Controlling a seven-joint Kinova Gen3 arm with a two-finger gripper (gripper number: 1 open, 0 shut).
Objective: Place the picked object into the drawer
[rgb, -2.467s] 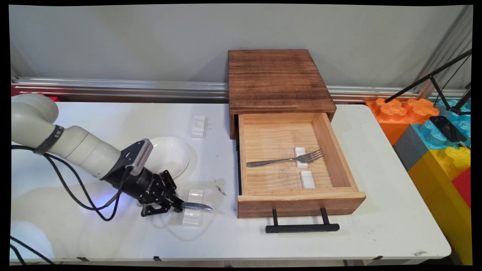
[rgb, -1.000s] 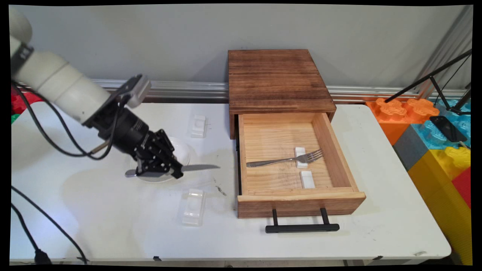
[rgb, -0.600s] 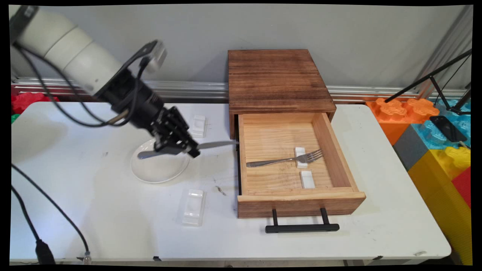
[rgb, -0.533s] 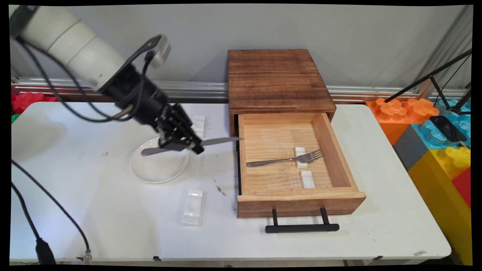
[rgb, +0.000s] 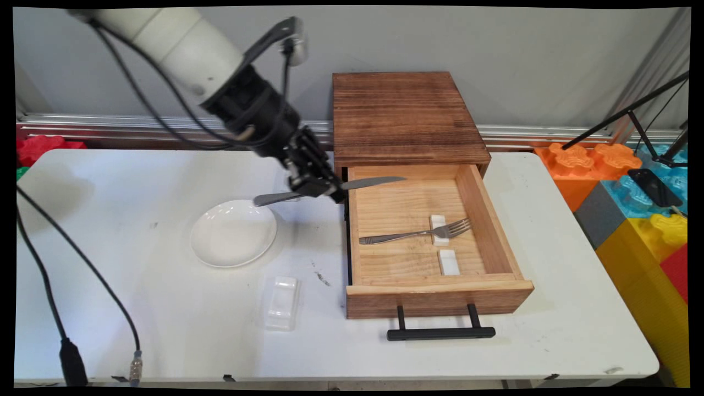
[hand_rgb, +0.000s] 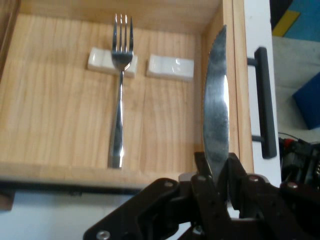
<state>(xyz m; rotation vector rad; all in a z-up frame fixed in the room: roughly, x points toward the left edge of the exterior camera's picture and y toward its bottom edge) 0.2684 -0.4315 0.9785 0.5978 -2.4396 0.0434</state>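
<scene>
Above the left wall of the open wooden drawer (rgb: 418,220), the black gripper (rgb: 322,190) is clenched on a table knife (rgb: 330,190), pinching it at about the middle so that it hangs level in the air. Its blade reaches out over the drawer's back left corner, while the handle sticks out the other way, toward the white plate (rgb: 233,233). From the hand view the fingers (hand_rgb: 207,195) close tight on either side of the blade (hand_rgb: 216,110), whose tip points across the drawer along the wall that carries the black handle (hand_rgb: 265,102). Down inside the drawer a fork (rgb: 415,234) lies flat on the boards, its neck resting on a small white cutlery rest (rgb: 438,230); a second white rest (rgb: 449,262) sits just beside it, nearer the drawer front, with nothing on it. The drawer is pulled well out of its dark wooden cabinet (rgb: 407,113), which stands at the back of the white table (rgb: 165,330) against the wall. The plate sits on the table to the left of the drawer, well below the knife's handle end. Nearer the table's front edge, apart from the plate, lies a clear plastic rest (rgb: 281,302). Black cables (rgb: 44,264) trail down from the arm across the table's left side. Coloured foam blocks (rgb: 627,192) stand off the right end of the table.
</scene>
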